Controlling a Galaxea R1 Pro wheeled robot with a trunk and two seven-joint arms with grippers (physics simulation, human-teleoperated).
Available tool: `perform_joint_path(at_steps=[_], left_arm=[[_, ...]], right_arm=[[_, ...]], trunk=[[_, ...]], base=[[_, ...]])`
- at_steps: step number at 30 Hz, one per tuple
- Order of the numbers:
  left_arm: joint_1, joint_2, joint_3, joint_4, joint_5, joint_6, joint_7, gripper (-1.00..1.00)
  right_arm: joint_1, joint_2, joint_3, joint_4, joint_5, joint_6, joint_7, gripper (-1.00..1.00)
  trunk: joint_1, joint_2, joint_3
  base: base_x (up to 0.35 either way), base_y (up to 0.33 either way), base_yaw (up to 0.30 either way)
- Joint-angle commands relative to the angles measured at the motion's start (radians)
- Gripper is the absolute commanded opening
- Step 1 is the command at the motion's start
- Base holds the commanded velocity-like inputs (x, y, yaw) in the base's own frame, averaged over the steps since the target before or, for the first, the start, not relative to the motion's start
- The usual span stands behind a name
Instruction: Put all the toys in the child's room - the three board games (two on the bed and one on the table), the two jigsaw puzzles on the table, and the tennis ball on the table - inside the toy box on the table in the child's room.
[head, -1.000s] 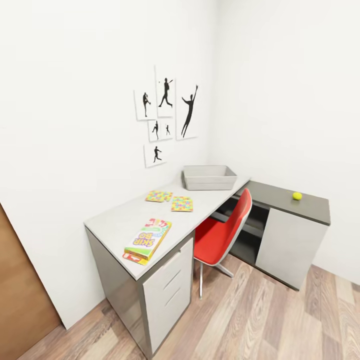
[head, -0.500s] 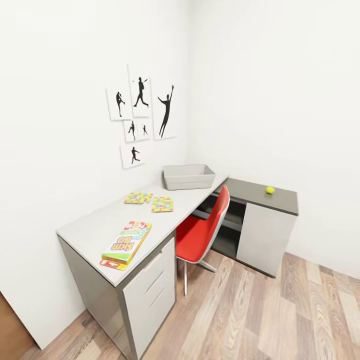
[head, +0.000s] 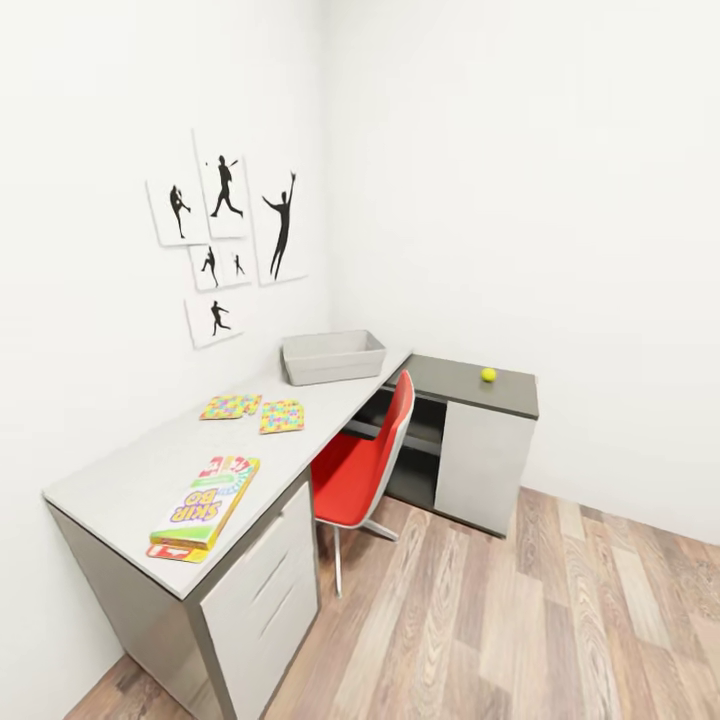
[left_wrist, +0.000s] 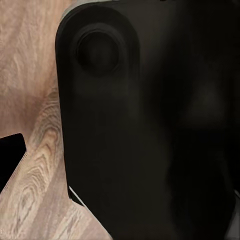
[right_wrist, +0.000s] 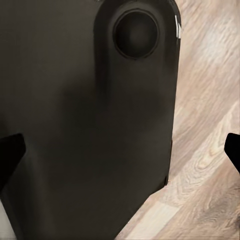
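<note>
In the head view the table (head: 130, 480) stands along the left wall. A SKIP-BO board game (head: 203, 508) lies near its front end. Two jigsaw puzzles (head: 230, 406) (head: 282, 416) lie flat side by side at mid-desk. The grey toy box (head: 333, 357) sits in the corner, with nothing showing inside it. The tennis ball (head: 488, 375) rests on the dark desk section (head: 455, 382). The bed is out of view. My left gripper (left_wrist: 120, 160) and right gripper (right_wrist: 120, 160) hang over the wood floor beside my black body, fingertips (right_wrist: 10, 160) wide apart, holding nothing.
A red chair (head: 365, 460) is pushed half under the desk between the drawers (head: 265, 590) and the white door (head: 482, 468). Black sports prints (head: 225, 230) hang on the left wall. Wood-plank floor (head: 560, 620) stretches open to the right of the desk.
The whole head view has shifted: the desk now sits further left and the brown door has left the picture, so the camera turned. The things on the desk have not moved.
</note>
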Motion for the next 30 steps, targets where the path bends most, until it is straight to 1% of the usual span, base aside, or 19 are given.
perform_joint_path(at_steps=[1, 14, 21, 25, 26, 30], left_arm=[[0.000, 0.000, 0.000, 0.000, 0.000, -0.003, 0.000, 1.00], [0.000, 0.000, -0.010, 0.000, -0.006, -0.003, 0.000, 1.00], [0.000, 0.002, -0.011, 0.000, -0.006, -0.005, 0.000, 1.00], [0.000, 0.003, -0.012, 0.000, -0.006, -0.024, 0.000, 1.00], [0.000, 0.004, -0.012, 0.000, -0.006, -0.047, 0.000, 1.00], [0.000, 0.009, -0.013, 0.000, -0.006, -0.071, 0.000, 1.00]], right_arm=[[-0.001, 0.000, 0.000, 0.001, 0.000, -0.001, 0.001, 1.00], [-0.001, 0.002, 0.001, 0.001, 0.001, -0.002, 0.003, 1.00], [-0.001, 0.001, 0.000, 0.001, 0.000, -0.028, 0.003, 1.00], [-0.001, 0.001, 0.000, 0.001, 0.000, -0.034, 0.003, 1.00], [-0.001, 0.001, 0.000, 0.001, 0.000, -0.035, 0.003, 1.00], [-0.001, 0.001, 0.000, 0.001, 0.000, -0.037, 0.003, 1.00]], trunk=[[-0.004, 0.007, 0.003], [-0.054, 0.098, 0.039], [-0.081, 0.147, 0.054], [-0.096, 0.175, 0.063], [-0.100, 0.182, 0.066], [-0.115, 0.210, 0.074]], base=[[0.000, 0.000, -0.283], [0.000, 0.000, -0.268], [0.000, 0.000, -0.235], [0.000, 0.000, -0.232], [0.000, 0.000, -0.231], [0.000, 0.000, -0.231]])
